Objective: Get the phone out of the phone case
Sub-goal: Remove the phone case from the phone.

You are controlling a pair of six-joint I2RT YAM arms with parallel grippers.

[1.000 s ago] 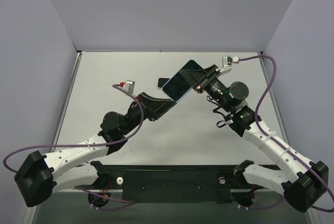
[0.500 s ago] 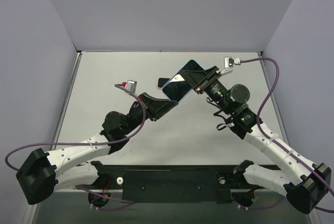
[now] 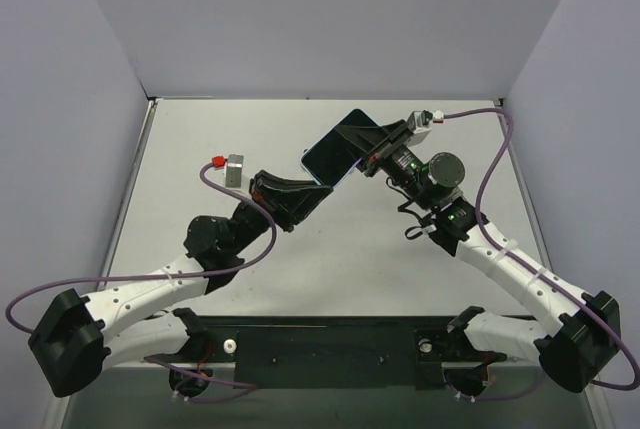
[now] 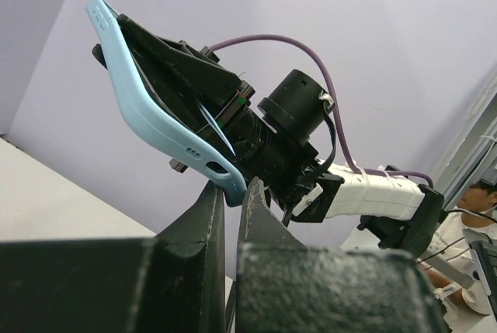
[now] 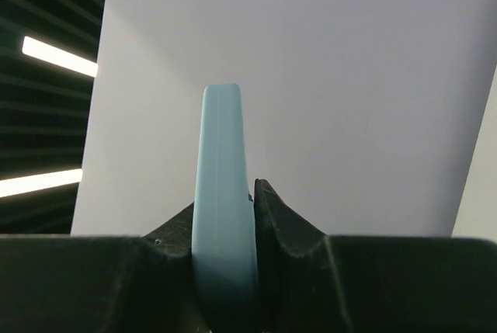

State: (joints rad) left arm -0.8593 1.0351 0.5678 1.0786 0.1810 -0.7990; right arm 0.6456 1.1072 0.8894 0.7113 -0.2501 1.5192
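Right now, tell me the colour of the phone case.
The case is light blue, clearest in the left wrist view.

**Three cameras, one shared subject**

The top camera sits above and behind the arm bases and looks down from afar on the whole table (image 3: pixel 360 254). The left wrist camera looks upward past the left claw (image 4: pixel 231 193), close under the case (image 4: pixel 155 119). The right wrist camera looks past the right claw (image 5: pixel 225 201) and sees that same case edge-on, from nearest of all.

My tabletop (image 3: pixel 200 149) is pale grey and matte, boxed in by plain lavender panels: a back wall (image 3: pixel 330 19) and two side walls (image 3: pixel 60 129). From my right wrist, bright strip lights (image 5: pixel 58 57) cross a dark ceiling (image 5: pixel 39 131).
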